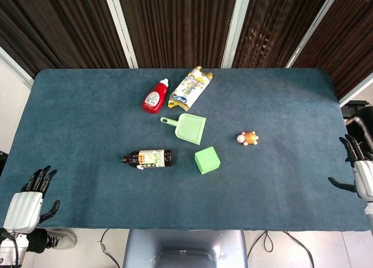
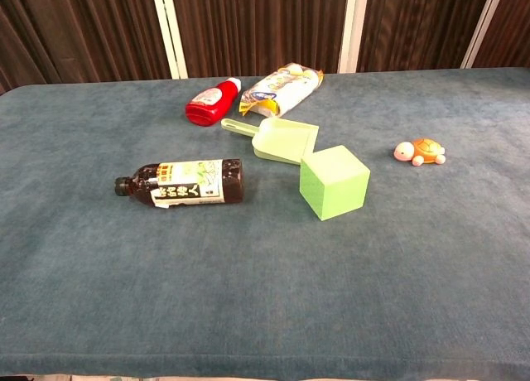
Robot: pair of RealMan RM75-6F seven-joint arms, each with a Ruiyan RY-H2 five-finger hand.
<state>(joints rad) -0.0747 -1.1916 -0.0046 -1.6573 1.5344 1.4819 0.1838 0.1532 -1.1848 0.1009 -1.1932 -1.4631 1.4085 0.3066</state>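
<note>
As seen from the head view, shows the left hand (image 1: 26,207) at 8 o'clock, over the near left corner of the desk (image 1: 76,116), fingers spread and holding nothing. Shows the right hand (image 1: 361,176) at 3 o'clock, at the edge, fingers apart, empty. Puts the dark bottle (image 1: 148,158) on its side near the centre, nearest to the left hand yet well apart. Puts the toy turtle (image 1: 248,138) toward 3 o'clock, nearest to the right hand. Adds a green cube (image 1: 207,160) near the bottle, and toward 12 o'clock a green dustpan (image 1: 189,128), a red bottle (image 1: 154,97) and a snack bag (image 1: 190,88).

In the chest view, gives no hand at all. Confirms the dark bottle lying flat, cap toward 9 o'clock, and the turtle apart from the cube. Looks like a waiting stance, nothing grasped yet. Would call for a long reach inward, with fingers wide across the bottle body.
</note>
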